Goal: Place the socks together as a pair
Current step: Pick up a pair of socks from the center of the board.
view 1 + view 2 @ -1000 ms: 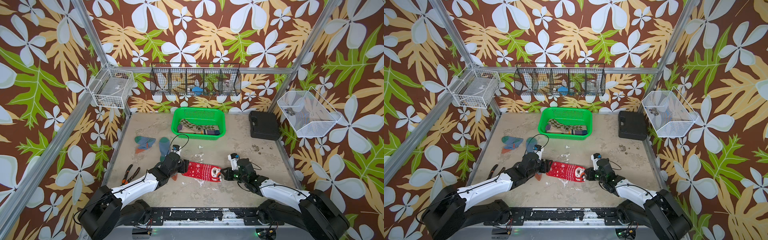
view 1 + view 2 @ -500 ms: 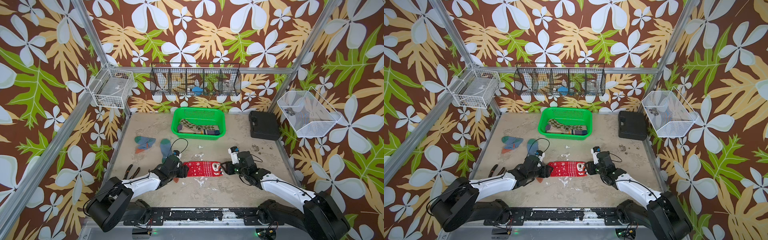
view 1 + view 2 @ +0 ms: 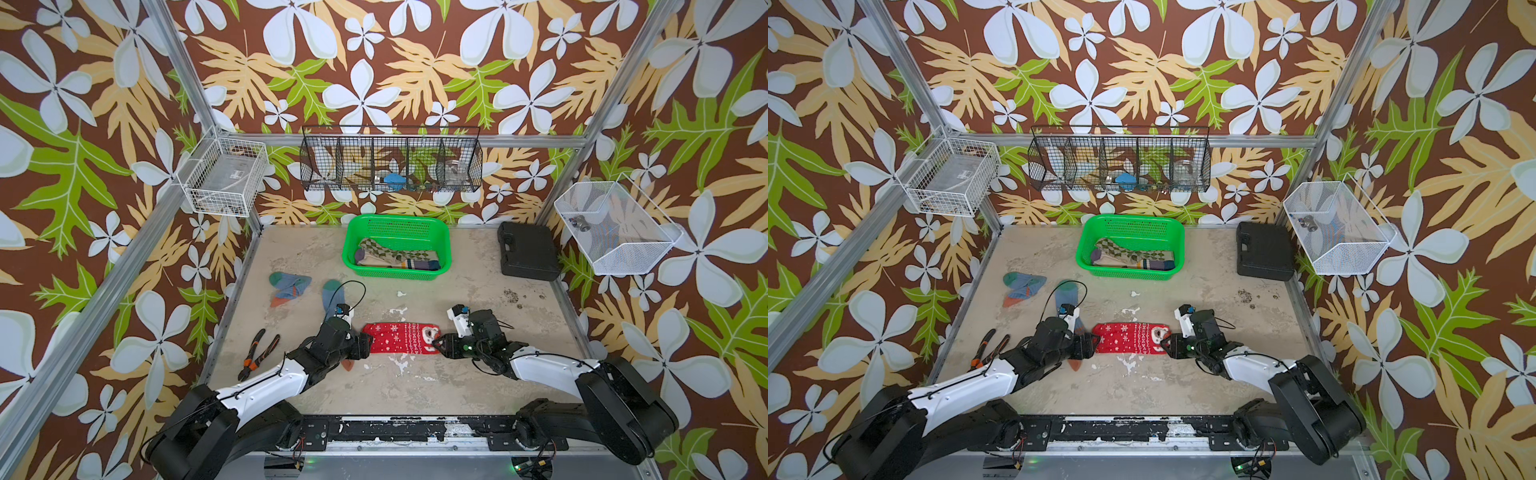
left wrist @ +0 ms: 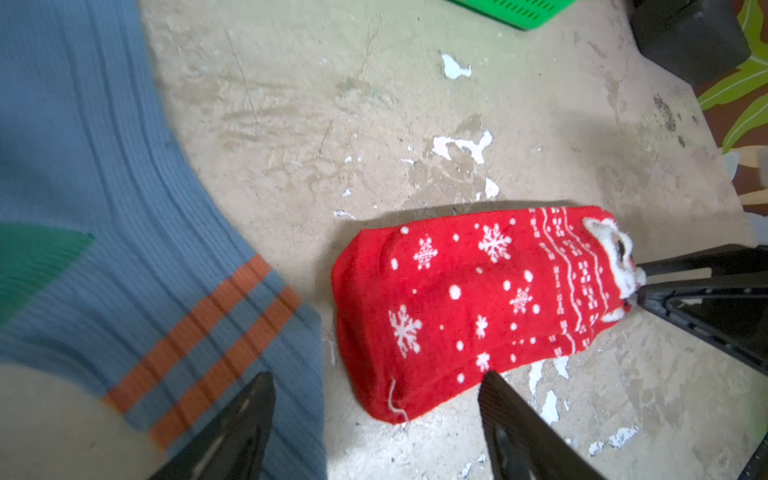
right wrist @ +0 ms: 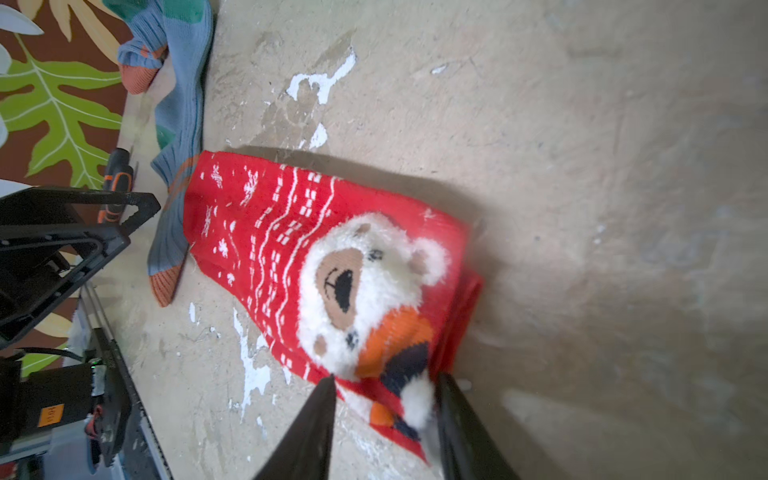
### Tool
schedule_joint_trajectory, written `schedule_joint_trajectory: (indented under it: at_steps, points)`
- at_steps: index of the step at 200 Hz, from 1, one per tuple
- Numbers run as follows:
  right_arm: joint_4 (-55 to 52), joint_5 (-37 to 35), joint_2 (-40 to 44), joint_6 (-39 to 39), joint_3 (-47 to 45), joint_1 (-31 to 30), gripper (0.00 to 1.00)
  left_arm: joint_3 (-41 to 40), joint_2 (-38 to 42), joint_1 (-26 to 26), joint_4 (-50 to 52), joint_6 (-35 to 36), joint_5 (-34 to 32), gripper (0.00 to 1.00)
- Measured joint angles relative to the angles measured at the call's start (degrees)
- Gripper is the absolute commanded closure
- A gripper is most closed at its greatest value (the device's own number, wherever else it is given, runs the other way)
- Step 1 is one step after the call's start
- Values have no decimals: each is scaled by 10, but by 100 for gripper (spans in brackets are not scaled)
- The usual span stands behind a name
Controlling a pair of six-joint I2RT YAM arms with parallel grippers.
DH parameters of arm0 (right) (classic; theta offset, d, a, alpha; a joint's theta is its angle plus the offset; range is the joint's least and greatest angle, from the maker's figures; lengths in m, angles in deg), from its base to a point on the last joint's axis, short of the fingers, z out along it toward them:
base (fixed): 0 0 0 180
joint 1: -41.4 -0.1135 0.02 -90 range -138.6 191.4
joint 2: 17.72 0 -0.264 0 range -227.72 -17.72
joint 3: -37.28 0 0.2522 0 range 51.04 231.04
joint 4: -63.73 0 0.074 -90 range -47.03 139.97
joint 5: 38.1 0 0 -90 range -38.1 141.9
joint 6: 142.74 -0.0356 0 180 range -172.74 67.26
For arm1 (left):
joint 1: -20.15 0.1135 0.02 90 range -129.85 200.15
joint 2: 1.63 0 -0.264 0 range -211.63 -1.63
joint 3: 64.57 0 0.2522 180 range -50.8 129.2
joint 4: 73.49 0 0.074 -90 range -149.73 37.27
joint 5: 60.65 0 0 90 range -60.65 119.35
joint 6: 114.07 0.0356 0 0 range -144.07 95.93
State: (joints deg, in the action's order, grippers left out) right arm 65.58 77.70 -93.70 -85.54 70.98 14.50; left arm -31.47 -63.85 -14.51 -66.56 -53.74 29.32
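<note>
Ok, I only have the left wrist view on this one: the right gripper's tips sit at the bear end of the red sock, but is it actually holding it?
Observer: In the right wrist view the right gripper has its jaws on either side of the cuff of the red sock. I cannot tell whether they pinch it.
Operator: Is that one red sock or two?
Observer: A second red edge shows beneath the top one at the cuff, so probably two stacked.
Operator: And what is in the green basket? I only see a corner of it.
Observer: In both top views the green basket holds an argyle sock and a striped sock.
</note>
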Motion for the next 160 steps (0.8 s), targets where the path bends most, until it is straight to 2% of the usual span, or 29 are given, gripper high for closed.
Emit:
schedule_joint_trajectory:
  at_steps: [21, 26, 38, 48, 65, 70, 79, 85, 96, 115, 160]
  points:
    - [9, 7, -2, -10, -3, 0, 99, 3, 11, 0, 1, -2, -7, 40]
    - [9, 7, 1, -11, -3, 1, 100, 4, 10, 0, 2, -2, -8, 49]
    - [0, 2, 17, -8, 0, 4, 100, 6, 4, 0, 2, -4, -8, 81]
    - [-16, -6, 38, 2, 4, 13, 100, 7, 0, 0, 2, -4, -7, 100]
    - [-40, -23, 77, 17, 10, 36, 100, 7, -8, 0, -1, -7, 6, 100]
    - [-48, -23, 87, 22, 10, 44, 100, 7, -10, 0, -3, -13, 10, 91]
    - [-64, -29, 104, 34, 10, 63, 100, 8, -16, 0, -8, -17, 21, 63]
    - [-73, -35, 111, 38, 10, 73, 100, 10, -21, 0, -11, -17, 26, 47]
    - [-78, -37, 122, 45, 3, 87, 100, 17, -34, -3, -17, -19, 36, 35]
    - [-90, -35, 122, 49, -9, 90, 100, 31, -65, -13, -28, -21, 49, 33]
    - [-98, -31, 122, 54, -19, 92, 100, 30, -137, -43, -71, -36, 64, 37]
